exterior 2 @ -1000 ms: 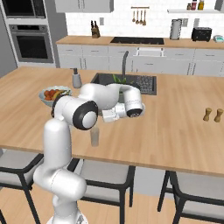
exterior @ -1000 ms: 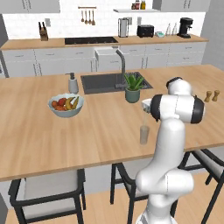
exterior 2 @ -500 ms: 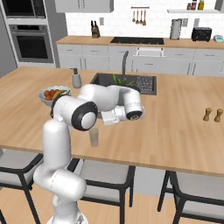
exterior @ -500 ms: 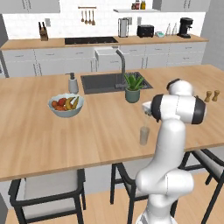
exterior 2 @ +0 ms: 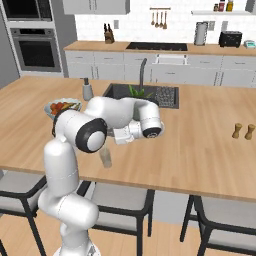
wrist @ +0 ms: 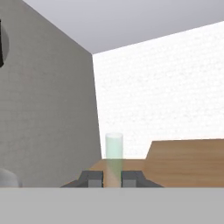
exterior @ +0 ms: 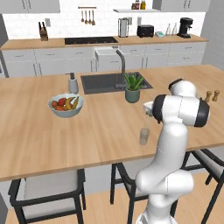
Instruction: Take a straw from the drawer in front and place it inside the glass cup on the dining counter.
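The glass cup [exterior: 143,136] [exterior 2: 105,158] stands near the front edge of the light-wood dining counter [exterior: 39,140]. My gripper [exterior: 148,114] [exterior 2: 116,136] hovers just above and beside the cup, with the hand lying roughly level. It is shut on the straw [wrist: 113,173], a thin pale stick that runs from between the fingertips [wrist: 91,178] toward the cup [wrist: 113,147]. Whether the straw's far end is inside the cup I cannot tell. The drawer is open in the cabinets along the back wall.
A fruit bowl [exterior: 65,105], a soap dispenser [exterior: 72,84], a potted plant [exterior: 132,87] and the dark sink [exterior: 105,82] with its tap [exterior: 122,65] sit further back on the counter. Salt and pepper shakers [exterior: 211,96] stand at the right. Black-framed stools [exterior: 48,192] line the front.
The hand has sunk a little and drawn slightly closer to the cup, still shut on the straw. The cup has tilted.
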Controlling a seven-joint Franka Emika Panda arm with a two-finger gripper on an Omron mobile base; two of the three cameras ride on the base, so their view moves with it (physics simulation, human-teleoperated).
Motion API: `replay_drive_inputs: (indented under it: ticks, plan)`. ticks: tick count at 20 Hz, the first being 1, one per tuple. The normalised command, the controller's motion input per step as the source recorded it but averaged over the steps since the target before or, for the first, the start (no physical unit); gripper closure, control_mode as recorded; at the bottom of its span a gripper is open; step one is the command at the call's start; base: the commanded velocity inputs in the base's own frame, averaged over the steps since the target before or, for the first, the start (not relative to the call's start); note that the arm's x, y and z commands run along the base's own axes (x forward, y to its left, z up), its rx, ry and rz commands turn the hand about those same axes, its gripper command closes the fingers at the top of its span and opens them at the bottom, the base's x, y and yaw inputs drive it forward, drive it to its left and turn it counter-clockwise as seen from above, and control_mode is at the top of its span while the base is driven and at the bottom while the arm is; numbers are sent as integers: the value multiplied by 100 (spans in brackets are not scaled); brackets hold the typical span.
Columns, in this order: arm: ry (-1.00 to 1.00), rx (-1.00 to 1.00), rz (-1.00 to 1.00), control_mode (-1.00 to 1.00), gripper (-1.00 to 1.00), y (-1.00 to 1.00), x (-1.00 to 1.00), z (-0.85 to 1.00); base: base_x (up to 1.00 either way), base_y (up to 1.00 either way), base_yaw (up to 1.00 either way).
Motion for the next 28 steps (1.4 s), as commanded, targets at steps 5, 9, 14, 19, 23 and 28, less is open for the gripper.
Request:
replay_drive_inputs:
  ticks: [5,9,14,19,23,28]
  plan:
    - [-1,1,0,-100,100,1,15,49,0,0,0]
    - [0,0,0,-100,100,0,14,11,0,0,0]
    - [0,0,0,-100,100,0,0,-3,0,0,0]
    - [0,0,0,-100,100,0,0,-15,0,0,0]
    - [0,-1,0,-100,100,0,2,-33,0,0,0]
    - [0,-1,0,-100,100,-5,12,-35,0,0,0]
